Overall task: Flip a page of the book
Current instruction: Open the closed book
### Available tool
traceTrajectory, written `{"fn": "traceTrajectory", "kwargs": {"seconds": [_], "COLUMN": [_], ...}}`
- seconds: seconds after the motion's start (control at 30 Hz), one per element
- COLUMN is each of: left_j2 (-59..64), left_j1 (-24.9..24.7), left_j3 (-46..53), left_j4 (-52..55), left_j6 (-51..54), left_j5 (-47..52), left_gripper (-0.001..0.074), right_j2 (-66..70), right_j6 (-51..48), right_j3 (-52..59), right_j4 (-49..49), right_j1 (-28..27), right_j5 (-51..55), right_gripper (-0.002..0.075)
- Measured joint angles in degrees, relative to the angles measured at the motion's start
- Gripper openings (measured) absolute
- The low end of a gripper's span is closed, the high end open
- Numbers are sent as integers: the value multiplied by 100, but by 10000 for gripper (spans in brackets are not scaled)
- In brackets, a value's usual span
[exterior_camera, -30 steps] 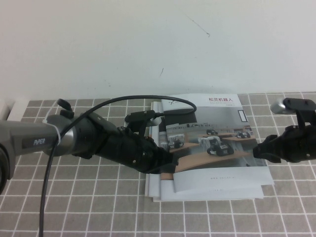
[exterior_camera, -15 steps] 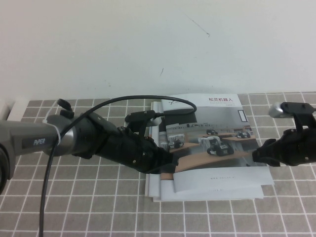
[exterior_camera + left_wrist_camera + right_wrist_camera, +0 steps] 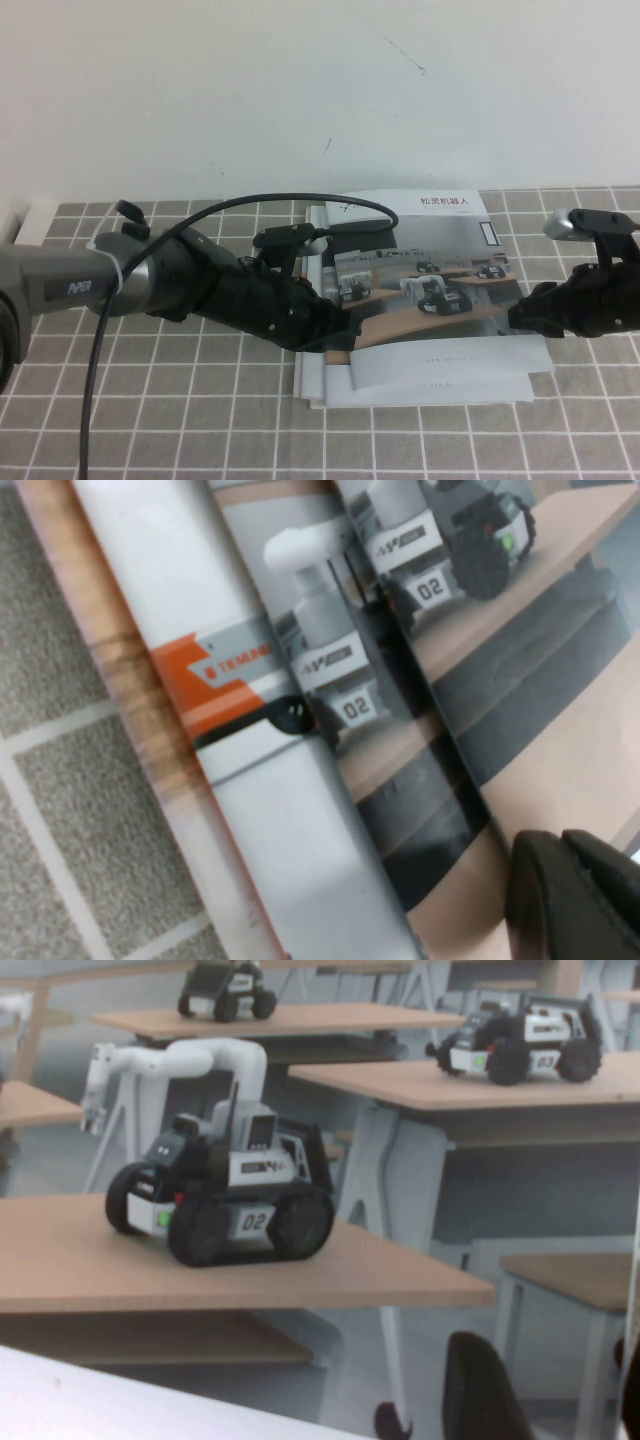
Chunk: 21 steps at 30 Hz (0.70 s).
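The book (image 3: 440, 290) lies shut on the checked tablecloth, and its cover page (image 3: 450, 240) shows robots on wooden desks under a black title. My left gripper (image 3: 345, 330) is shut and empty, with its tips (image 3: 565, 880) resting on the cover near the spine side. My right gripper (image 3: 515, 312) is open at the cover's right edge, low over the page. In the right wrist view one finger (image 3: 480, 1390) lies over the cover photo (image 3: 300, 1160) and the other shows at the page's edge.
Other white booklets (image 3: 312, 385) lie under the book and stick out at its left and front; one shows an orange stripe (image 3: 200, 680). A black cable (image 3: 300, 205) arcs over the left arm. The white wall stands behind the table.
My right gripper has moved down a little at the book's right edge. The left arm has not moved, but the book's cover has shifted slightly left.
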Motion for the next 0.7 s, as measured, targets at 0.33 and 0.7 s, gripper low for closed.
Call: {"fn": "traceTrajectory", "kwargs": {"seconds": [0.33, 0.7], "left_j2": [0, 0], "left_j1": [0, 0], "left_j3": [0, 0], "left_j4": [57, 78], "left_j6": [0, 0], "left_j5": [0, 0], "left_gripper": [-4, -4], "right_j2": [9, -497], "right_j6": [-99, -215], "right_j3": [0, 0], "right_j4": [220, 267], "right_j1": [0, -8], "right_j5": [99, 348], "right_gripper": [304, 304]}}
